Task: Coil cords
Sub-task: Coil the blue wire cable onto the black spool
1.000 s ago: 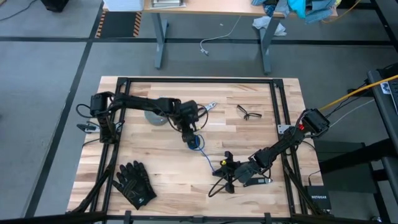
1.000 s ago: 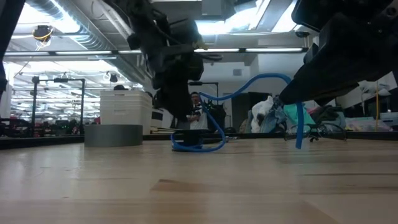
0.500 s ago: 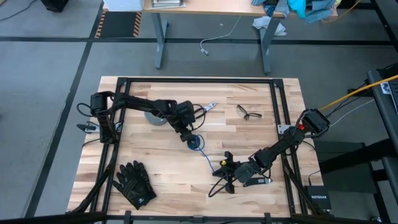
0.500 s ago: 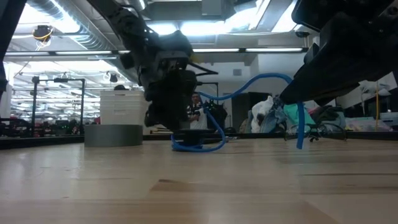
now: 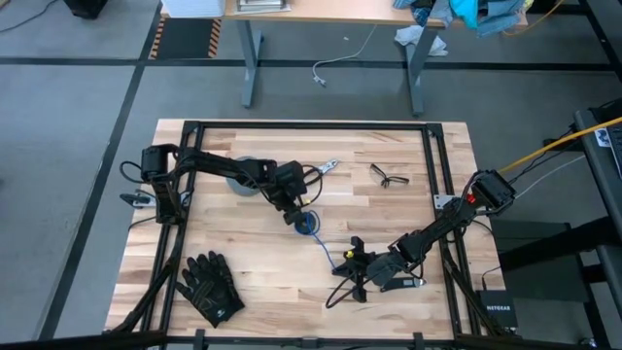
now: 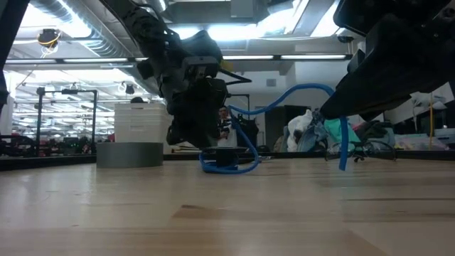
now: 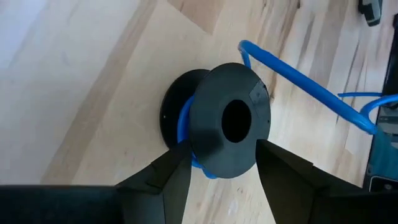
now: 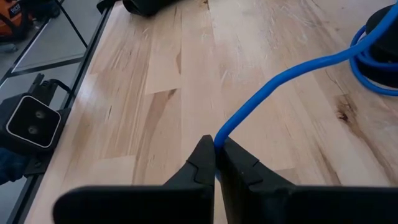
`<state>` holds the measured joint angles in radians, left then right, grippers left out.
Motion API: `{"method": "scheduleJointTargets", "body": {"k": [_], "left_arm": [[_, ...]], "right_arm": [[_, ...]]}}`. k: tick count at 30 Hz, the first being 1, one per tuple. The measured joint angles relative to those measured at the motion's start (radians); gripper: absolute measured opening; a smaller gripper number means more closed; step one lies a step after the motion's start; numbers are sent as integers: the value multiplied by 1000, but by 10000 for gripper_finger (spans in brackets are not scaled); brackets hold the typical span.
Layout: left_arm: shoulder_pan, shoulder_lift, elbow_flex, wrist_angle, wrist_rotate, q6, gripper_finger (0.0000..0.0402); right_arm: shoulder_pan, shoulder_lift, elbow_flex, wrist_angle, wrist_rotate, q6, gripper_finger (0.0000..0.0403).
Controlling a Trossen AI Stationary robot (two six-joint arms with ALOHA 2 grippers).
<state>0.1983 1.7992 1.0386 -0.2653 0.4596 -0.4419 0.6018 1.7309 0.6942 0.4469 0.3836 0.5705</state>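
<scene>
Left gripper is right over the spool, fingers apart, holding nothing. Spool rests mid-table. Right gripper pinches the blue cord near the front edge. Risk: a taut cord tips or drags the spool. Winding count unreadable; cord's free end hidden.

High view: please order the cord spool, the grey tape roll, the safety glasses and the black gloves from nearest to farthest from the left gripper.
From the left gripper, mid-table:
1. Cord spool, wound with blue cord, right beside its open fingers.
2. Grey tape roll, behind the left arm, toward the far left.
3. Safety glasses, toward the far right, and black gloves, near left corner: too close to call.
</scene>
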Motion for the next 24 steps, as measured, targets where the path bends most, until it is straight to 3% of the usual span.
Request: {"method": "scheduleJointTargets", "body": {"k": [9, 24], "left_arm": [[15, 0, 0, -6, -68, -16, 171], [19, 27, -1, 41, -60, -67, 171]], "right_arm": [[0, 0, 0, 0, 0, -3, 7], [0, 0, 0, 0, 1, -3, 7]]}}
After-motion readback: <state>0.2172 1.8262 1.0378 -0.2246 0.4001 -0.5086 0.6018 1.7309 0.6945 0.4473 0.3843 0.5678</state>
